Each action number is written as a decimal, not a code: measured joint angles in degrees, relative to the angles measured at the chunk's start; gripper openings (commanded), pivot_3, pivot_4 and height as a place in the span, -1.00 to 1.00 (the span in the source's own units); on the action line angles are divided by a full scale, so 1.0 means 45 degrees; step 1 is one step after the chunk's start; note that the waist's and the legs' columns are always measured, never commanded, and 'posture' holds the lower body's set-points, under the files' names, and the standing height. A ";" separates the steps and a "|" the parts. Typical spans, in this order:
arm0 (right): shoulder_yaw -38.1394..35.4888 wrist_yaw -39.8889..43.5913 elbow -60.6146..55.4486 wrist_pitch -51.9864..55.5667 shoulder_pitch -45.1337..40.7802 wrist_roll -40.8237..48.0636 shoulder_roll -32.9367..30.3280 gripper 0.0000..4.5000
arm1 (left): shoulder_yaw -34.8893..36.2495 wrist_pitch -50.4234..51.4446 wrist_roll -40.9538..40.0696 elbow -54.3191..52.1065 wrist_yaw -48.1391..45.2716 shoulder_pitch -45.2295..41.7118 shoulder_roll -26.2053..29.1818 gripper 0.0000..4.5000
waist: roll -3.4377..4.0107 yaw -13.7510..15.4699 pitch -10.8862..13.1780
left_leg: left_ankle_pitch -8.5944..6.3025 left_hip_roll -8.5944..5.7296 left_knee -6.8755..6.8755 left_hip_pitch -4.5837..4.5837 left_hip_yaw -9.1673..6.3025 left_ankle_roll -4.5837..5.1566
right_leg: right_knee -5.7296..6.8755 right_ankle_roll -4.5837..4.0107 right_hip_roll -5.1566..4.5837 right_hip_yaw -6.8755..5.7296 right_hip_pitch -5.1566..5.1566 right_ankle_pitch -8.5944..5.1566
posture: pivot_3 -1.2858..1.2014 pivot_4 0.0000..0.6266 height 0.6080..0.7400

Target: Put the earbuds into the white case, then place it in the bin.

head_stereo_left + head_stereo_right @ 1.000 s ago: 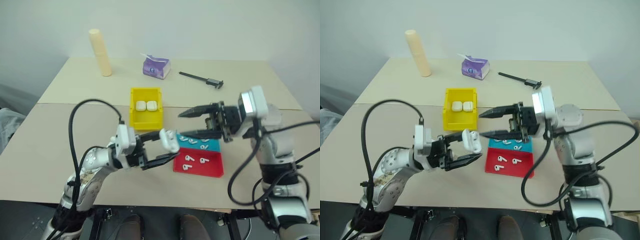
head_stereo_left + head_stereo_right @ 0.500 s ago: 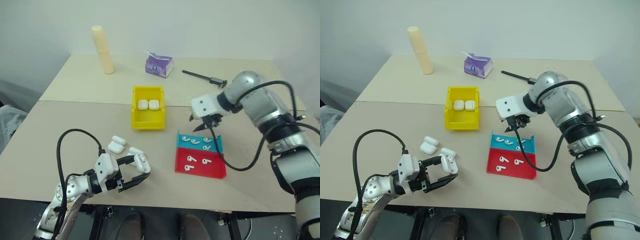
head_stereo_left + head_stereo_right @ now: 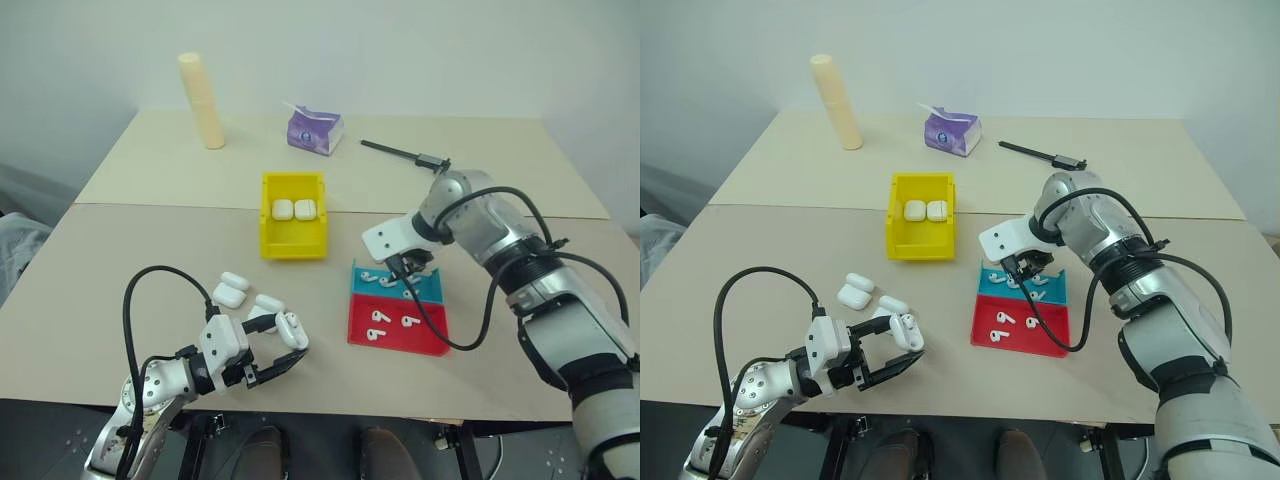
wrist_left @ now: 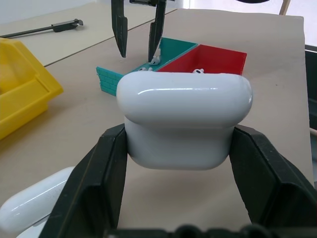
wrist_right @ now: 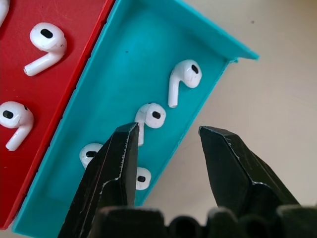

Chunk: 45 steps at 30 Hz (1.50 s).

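Black fingers of the R gripper (image 5: 166, 163) stood apart, holding nothing, tips straddling the far wall of the teal tray (image 3: 1053, 287) w/ one fingertip over the earbuds (image 5: 184, 78) lying inside. We noted that a sec ago this gripper was level and high over the trays; it had since swung to point steeply down and dropped to the teal tray. We read that as lining up for the first earbud pick, nothing grabbed yet.

L gripper (image 4: 181, 163) was clamped on the white case (image 4: 184, 119), lid open, fingers on both sides. It had come down & back toward the table's near edge, so the case waited low and well apart from the trays. Two more cases (image 3: 232, 288) lay on the table just beside it.

R arm reached forward, wrist bent down, cable looping over the red tray (image 3: 420, 338), which held more earbuds. L forearm lay low, gripper level, aimed fwd-right.

Yellow bin (image 3: 293, 245) sat behind, between the arms, w/ two cases already in it.
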 measured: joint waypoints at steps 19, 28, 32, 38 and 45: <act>-0.0014 -0.0536 0.0278 0.0733 0.0464 -0.0564 0.0616 0.06 | -0.0595 0.0028 0.0274 0.0016 0.0482 -0.0526 -0.0219 0.24 | 0.0001 -0.0009 -0.0002 | 0.0001 -0.0002 0.0003 0.0010 0.0000 -0.0002 | 0.0008 -0.0001 0.0006 0.0001 0.0010 0.0001 | 0.03 -0.52 1.00; -0.0031 -0.0740 0.0532 0.0231 0.0443 -0.0663 0.0650 0.06 | -0.0632 0.0029 0.0280 0.0015 0.0724 -0.0359 -0.0283 0.24 | 0.0007 -0.0013 -0.0006 | 0.0003 -0.0002 0.0013 0.0037 -0.0001 -0.0004 | 0.0029 -0.0002 0.0006 0.0003 0.0028 0.0001 | 0.03 -0.52 1.00; -0.0031 -0.0840 0.0583 0.0135 0.0442 -0.0685 0.0650 -0.11 | -0.0632 0.0028 0.0280 0.0015 0.0768 -0.0353 -0.0282 0.24 | 0.0007 -0.0020 -0.0006 | 0.0003 -0.0002 0.0013 0.0036 -0.0001 -0.0004 | 0.0030 -0.0002 0.0007 0.0004 0.0026 0.0001 | 0.03 -0.52 1.00; -0.0034 -0.0827 0.0583 0.0128 0.0441 -0.0703 0.0652 -0.11 | -0.0562 0.0028 0.0268 0.0014 0.0765 -0.0191 -0.0256 0.24 | 0.0007 -0.0020 -0.0007 | 0.0003 -0.0001 0.0013 0.0037 -0.0001 -0.0004 | 0.0032 -0.0002 0.0007 0.0005 0.0025 0.0001 | 0.03 -0.52 1.00; -0.0034 -0.0862 0.0582 0.0023 0.0441 -0.0796 0.0652 -0.11 | -0.0495 0.0028 0.0267 0.0013 0.0765 -0.0134 -0.0232 0.24 | 0.0007 -0.0013 -0.0007 | 0.0003 -0.0002 0.0014 0.0038 -0.0002 -0.0004 | 0.0037 -0.0002 0.0006 0.0005 0.0026 0.0001 | 0.03 -0.52 1.00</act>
